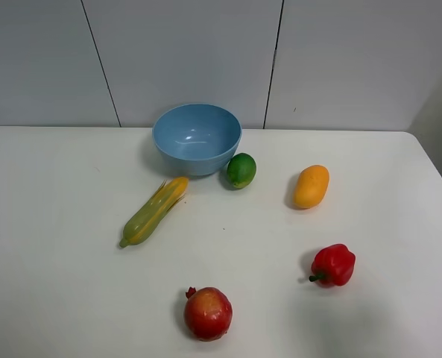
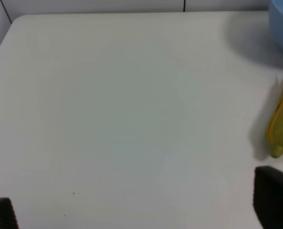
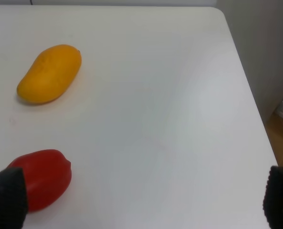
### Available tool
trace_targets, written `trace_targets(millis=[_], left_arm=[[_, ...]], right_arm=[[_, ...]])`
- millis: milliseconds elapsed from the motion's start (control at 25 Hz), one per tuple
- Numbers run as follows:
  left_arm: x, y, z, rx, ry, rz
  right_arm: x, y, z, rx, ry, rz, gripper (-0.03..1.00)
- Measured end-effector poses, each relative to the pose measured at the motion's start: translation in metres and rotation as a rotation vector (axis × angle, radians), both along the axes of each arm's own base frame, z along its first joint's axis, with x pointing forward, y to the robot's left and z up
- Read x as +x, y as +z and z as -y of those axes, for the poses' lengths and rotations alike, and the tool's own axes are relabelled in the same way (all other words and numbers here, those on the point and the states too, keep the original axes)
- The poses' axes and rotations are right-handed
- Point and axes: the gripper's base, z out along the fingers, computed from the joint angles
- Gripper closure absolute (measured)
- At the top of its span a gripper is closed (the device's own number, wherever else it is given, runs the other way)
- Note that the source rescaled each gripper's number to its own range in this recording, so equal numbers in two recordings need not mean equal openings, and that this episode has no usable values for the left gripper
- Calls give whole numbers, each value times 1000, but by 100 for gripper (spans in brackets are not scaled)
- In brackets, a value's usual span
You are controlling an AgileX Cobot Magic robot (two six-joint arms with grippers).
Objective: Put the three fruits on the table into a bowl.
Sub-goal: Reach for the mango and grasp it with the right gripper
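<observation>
Plainly, no fruit is in the bowl (image 1: 197, 138) yet. The lime (image 1: 241, 170) lies just beside the bowl's wall, the mango (image 1: 311, 186) a little further right, and the pomegranate (image 1: 208, 313) near the table's (image 1: 49, 283) front edge, well apart from the bowl. Both arms are out of the high view. The left gripper (image 2: 137, 207) is spread wide and empty over bare table, with the corn (image 2: 282, 126) off to one side. The right gripper (image 3: 142, 200) is likewise wide open and holds nothing. The mango lies ahead of it, and the pepper (image 3: 43, 176) sits right by one fingertip (image 3: 5, 198).

The mango looks like the natural first pick for the right arm. The arm should steer clear of the pepper, which is not a fruit to move. It should turn the wrist so the fingers close across the mango's narrow width, not its length. A gentle grip at the middle should keep the smooth skin from slipping. The lift must clear the rim, and the release should come low inside the bowl so that nothing bounces out or nudges the lime.
</observation>
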Motion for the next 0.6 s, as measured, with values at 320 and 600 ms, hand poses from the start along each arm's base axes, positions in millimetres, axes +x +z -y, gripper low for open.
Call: trace_targets(millis=[320, 600], left_arm=[[0, 0, 0, 0, 0, 0], [0, 0, 0, 0, 0, 0]], right_arm=[[0, 0, 0, 0, 0, 0, -3], [0, 0, 0, 0, 0, 0, -3]])
